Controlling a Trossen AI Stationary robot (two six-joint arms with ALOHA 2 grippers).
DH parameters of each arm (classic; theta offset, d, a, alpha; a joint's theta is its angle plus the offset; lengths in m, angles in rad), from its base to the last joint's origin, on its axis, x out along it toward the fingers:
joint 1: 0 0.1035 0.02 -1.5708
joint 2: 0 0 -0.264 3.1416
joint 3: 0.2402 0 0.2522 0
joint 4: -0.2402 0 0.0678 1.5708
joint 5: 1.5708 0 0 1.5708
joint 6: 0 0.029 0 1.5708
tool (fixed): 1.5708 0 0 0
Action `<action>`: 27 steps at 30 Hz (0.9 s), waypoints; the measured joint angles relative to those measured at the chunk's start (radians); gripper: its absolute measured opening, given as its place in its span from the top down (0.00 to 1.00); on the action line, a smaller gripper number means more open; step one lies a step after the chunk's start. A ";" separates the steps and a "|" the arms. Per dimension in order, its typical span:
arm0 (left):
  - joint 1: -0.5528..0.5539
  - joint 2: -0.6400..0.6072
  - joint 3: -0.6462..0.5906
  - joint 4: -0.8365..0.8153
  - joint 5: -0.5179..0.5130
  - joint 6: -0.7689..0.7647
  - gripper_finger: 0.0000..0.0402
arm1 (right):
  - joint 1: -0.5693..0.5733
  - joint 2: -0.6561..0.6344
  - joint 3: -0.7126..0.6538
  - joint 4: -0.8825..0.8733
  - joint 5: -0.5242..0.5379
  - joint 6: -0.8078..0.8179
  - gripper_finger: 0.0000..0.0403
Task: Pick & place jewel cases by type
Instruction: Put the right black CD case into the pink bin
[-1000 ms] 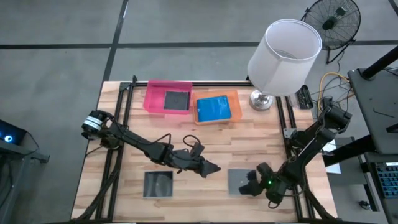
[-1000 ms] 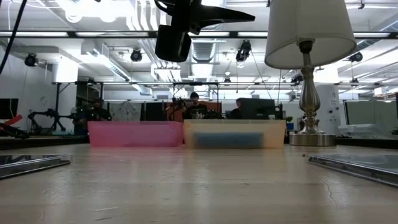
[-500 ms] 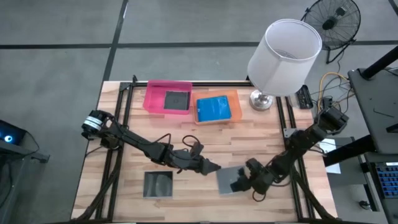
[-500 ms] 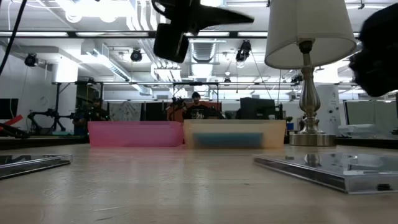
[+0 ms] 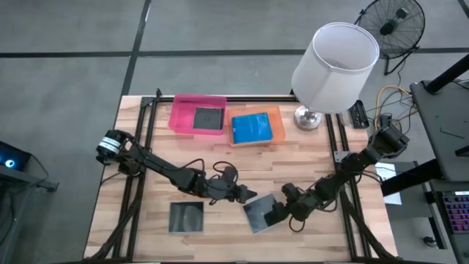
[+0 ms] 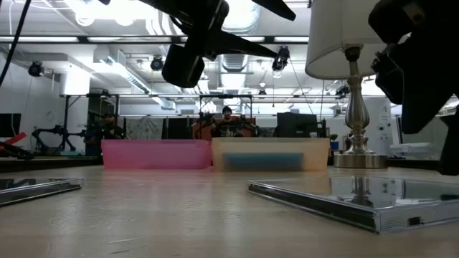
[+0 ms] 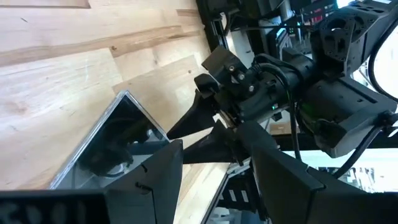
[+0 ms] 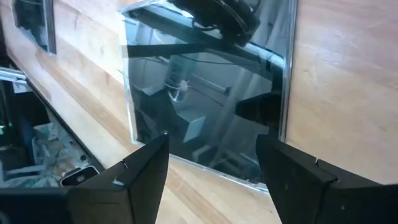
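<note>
On the table [image 5: 308, 165], a glossy dark case [image 5: 258, 213] lies flat between both arms' open jaws.

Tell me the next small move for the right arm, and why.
Probably lower the right tool and close on the dark case under it. That case lies flat on the table, the fingers straddle its near edge without gripping, and the left tool hovers close beside it. The pink tray already holds a matching dark case.

Bright even overhead light, ceiling lamps [image 6: 107, 11] glaring, mirror reflections on glossy case [image 8: 205, 93], blurred close arms
</note>
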State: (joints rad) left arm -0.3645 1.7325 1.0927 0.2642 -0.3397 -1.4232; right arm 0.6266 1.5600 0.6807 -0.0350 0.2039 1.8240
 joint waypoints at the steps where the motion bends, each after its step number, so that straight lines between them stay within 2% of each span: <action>1: 0.000 0.000 0.000 0.000 0.001 0.000 0.57 | 0.000 0.000 0.000 -0.002 -0.001 -0.001 0.42; 5: -0.006 -0.007 0.000 0.000 -0.002 0.014 0.57 | -0.002 -0.005 0.000 -0.014 0.004 -0.036 0.42; 8: -0.020 -0.032 0.000 -0.014 -0.044 -0.002 0.57 | -0.012 -0.015 0.000 -0.012 0.009 -0.088 0.42; 14: -0.083 -0.082 -0.001 -0.241 -0.182 -0.252 0.57 | -0.011 -0.054 0.015 -0.013 0.011 -0.243 0.42; 18: -0.133 -0.085 0.000 -0.303 -0.201 -0.394 0.57 | -0.015 -0.068 0.036 -0.010 0.040 -0.320 0.42; 27: -0.172 -0.085 0.000 -0.325 -0.265 -0.505 0.57 | -0.029 -0.068 0.048 -0.014 0.060 -0.370 0.42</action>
State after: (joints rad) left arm -0.5369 1.6478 1.0924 -0.0605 -0.6042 -1.9279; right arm 0.5972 1.4921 0.7286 -0.0488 0.2642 1.4542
